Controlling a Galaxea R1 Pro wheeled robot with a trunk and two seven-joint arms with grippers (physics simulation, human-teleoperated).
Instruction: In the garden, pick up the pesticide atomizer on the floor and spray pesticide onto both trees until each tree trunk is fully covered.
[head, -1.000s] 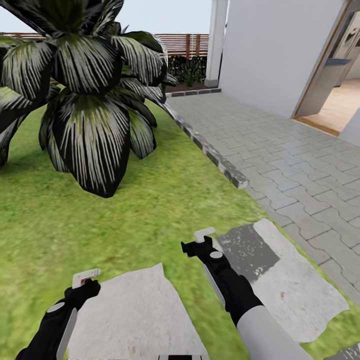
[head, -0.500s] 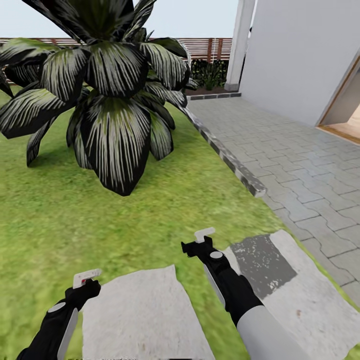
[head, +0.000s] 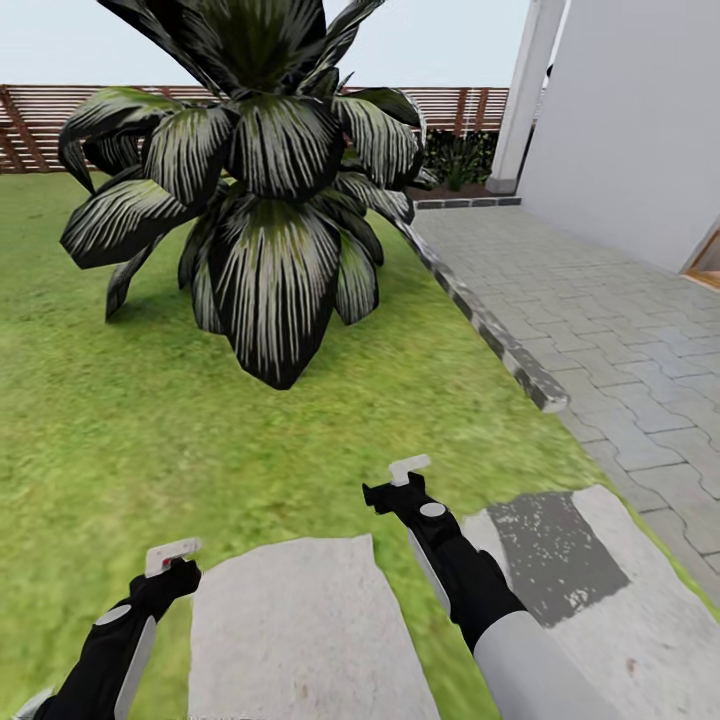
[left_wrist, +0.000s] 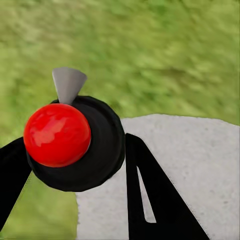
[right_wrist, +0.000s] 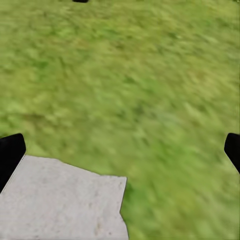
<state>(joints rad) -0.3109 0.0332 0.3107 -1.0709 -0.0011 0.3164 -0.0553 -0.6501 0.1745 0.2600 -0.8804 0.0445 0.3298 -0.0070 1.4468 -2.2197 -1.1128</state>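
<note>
The view has swung left: the short palm with dark, white-streaked fronds (head: 262, 210) now sits ahead of both grippers, and more brown slatted fence (head: 40, 125) shows. The right gripper (head: 396, 482) hangs with jaws wide apart over grass; the left gripper (head: 172, 562) clamps a black round-bodied sprayer with a red knob (left_wrist: 75, 142), seemingly the atomizer. No beige-grey trunk appears, so the robot is likely searching.

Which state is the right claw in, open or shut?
Open. The right claw's fingers stand far apart at opposite edges of the wrist view, grass between.
</note>
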